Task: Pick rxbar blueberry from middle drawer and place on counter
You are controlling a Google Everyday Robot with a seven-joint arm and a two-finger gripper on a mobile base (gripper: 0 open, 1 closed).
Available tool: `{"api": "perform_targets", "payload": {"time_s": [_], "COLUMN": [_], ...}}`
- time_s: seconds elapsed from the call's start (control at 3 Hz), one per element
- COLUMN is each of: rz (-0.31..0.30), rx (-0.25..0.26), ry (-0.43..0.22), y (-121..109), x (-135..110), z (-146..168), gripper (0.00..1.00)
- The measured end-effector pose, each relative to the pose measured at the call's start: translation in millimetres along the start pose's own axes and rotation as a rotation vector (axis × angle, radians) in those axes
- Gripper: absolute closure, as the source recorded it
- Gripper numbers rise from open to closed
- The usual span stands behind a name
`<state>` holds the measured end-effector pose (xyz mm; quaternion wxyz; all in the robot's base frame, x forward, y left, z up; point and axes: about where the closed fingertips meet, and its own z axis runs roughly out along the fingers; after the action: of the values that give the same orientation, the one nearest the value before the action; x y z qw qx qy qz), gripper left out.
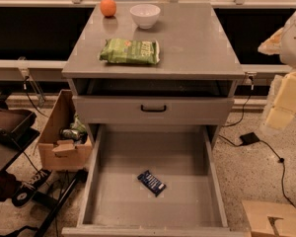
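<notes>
The rxbar blueberry (pixel 151 182), a small dark blue wrapper with white print, lies flat on the floor of the open middle drawer (pixel 128 152), a little front of centre. The grey counter (pixel 197 43) tops the cabinet above it. My gripper (pixel 280 110) is the pale blurred shape at the right edge of the view. It is off to the right of the cabinet, apart from the drawer and far from the bar.
On the counter lie a green chip bag (pixel 130 51), a white bowl (pixel 145 15) and an orange (pixel 108 7). The shallower drawer front with a black handle (pixel 153 108) sits above the open drawer. A cardboard box (pixel 59 142) stands left, a black adapter with cable (pixel 248 138) right.
</notes>
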<state>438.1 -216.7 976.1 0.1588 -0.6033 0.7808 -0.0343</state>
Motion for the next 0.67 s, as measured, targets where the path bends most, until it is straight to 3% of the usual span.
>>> {"api": "perform_targets", "payload": {"time_s": [0.67], "rz": [0.002], "rx": [0.012], "ry": [-0.004], "y": [0.0], "x": [-0.9], "z": [-0.9], "gripper": [0.0]}}
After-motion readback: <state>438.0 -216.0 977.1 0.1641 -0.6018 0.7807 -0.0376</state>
